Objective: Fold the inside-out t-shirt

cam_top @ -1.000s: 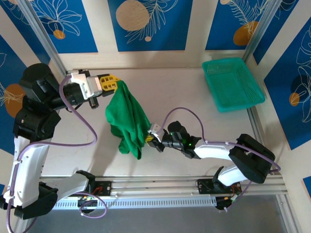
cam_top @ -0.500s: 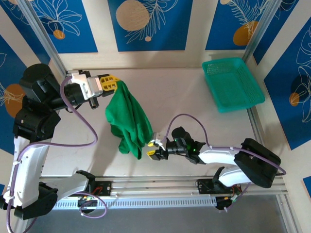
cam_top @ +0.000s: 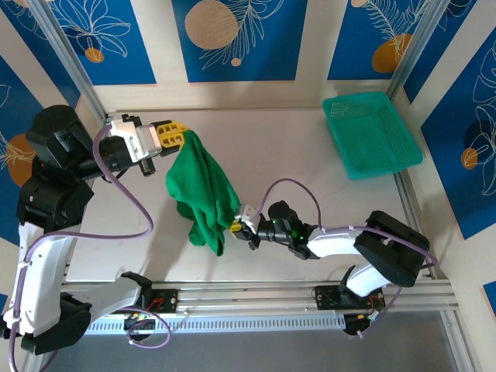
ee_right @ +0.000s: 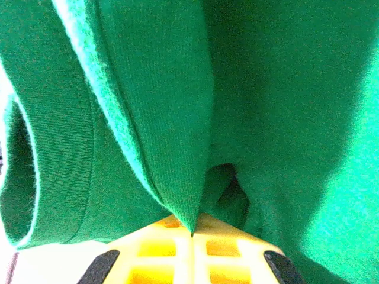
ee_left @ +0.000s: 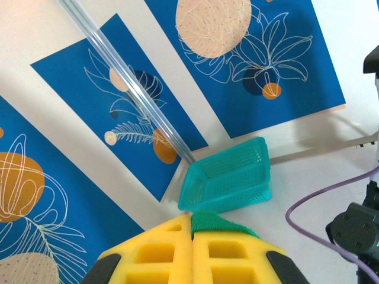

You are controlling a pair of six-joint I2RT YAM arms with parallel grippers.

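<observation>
1. Top view: the inside-out t-shirt (cam_top: 203,192) hangs bunched left of centre over the table (cam_top: 294,155). It looks soft, light and limp. The left gripper (cam_top: 175,132) pinches its top corner, and the right gripper (cam_top: 237,225) pinches its lower right edge. The teal basket (cam_top: 372,136), upper right, is well apart.
2. Left wrist: yellow pads (ee_left: 154,254) are closed on a green tuft.
3. Right wrist: the pads are closed on a fold. The ribbed band (ee_right: 59,130) at left looks like a firmer hold.
</observation>
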